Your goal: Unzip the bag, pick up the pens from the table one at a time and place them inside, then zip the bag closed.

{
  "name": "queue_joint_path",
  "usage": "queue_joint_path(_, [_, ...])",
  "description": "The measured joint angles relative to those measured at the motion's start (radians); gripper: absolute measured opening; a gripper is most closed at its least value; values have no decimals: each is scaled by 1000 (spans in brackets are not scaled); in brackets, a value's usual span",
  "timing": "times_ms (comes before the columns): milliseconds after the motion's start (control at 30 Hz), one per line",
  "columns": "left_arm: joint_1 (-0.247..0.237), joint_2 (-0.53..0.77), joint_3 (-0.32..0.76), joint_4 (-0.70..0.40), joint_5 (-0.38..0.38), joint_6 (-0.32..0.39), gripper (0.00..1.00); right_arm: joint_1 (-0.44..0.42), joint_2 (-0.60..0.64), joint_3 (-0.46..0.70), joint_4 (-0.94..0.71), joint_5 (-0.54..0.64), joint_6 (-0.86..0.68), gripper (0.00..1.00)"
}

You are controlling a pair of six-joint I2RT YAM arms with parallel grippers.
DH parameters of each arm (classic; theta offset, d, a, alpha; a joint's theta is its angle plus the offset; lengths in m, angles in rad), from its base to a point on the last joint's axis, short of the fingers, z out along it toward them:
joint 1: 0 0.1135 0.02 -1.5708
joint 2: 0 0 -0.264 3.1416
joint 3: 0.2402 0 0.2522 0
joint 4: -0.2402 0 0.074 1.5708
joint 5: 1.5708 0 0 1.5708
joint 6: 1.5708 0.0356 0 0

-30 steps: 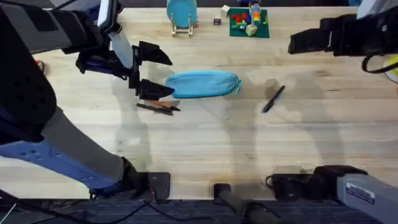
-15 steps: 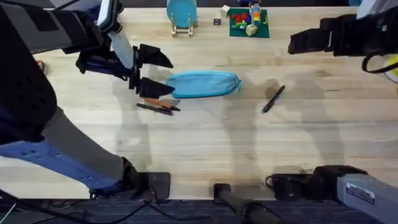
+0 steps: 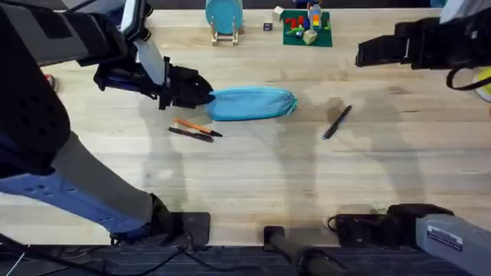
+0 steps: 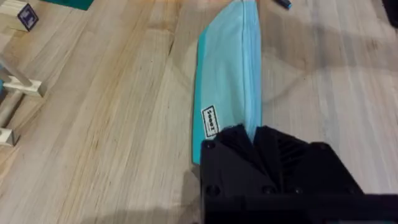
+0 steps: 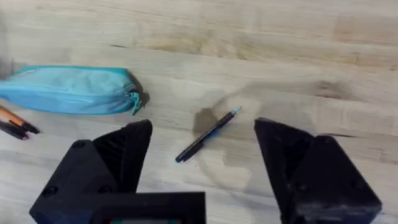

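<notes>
The light blue bag lies closed in the middle of the table, its zipper running along its length. My left gripper is shut on the bag's left end, its black fingers pressed together over the fabric where the zipper ends. Just in front of that end lie an orange pen and a dark pen. A black pen rests to the right of the bag. My right gripper hovers open at the back right, above the black pen and holding nothing.
A teal round stand and a green plate with coloured bricks sit at the table's far edge. A yellow object shows at the right edge. The table's front half is bare wood.
My left gripper was open beside the bag's left end; it has now shut on that end. The right arm, the bag and the pens have stayed put.
</notes>
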State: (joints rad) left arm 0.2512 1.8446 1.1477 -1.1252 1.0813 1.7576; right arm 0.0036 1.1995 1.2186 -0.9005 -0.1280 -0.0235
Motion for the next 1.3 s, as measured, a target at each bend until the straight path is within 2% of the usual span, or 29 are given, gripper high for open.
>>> queue_joint_path(1300, [0,0,0,0,-5,0,44,0,0,0,-73,-45,-31,996])
